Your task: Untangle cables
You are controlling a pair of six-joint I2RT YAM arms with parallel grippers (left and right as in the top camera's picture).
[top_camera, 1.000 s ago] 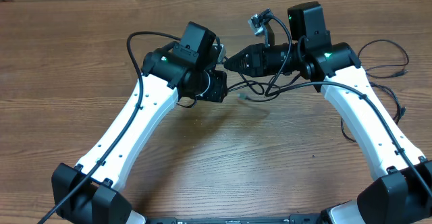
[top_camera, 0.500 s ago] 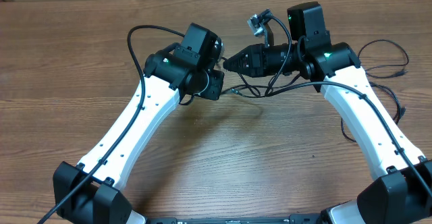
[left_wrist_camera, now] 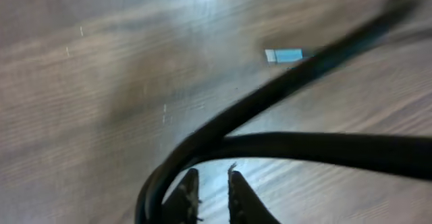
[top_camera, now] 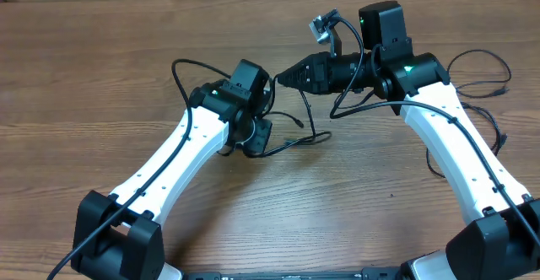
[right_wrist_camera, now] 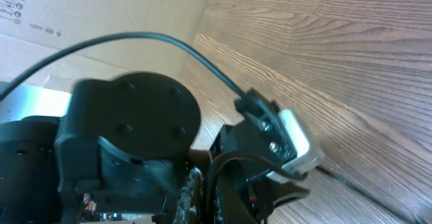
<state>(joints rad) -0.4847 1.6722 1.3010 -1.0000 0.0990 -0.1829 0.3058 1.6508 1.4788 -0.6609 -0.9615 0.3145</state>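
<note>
Thin black cable [top_camera: 308,138] trails over the wooden counter [top_camera: 101,61] just right of the left gripper [left_wrist_camera: 210,196]. Its jaws look slightly open, not yet pinched on the cable, likely to pull slack free. The right gripper [top_camera: 281,78] jaws are closed.

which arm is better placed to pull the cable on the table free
Left, probably: the left end effector sits right at the cable on the table, while the right end effector is farther back, holding the cable up.

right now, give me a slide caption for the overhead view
Left gripper poised near and right gripper holding a thin black cable looping on the wooden table
</note>
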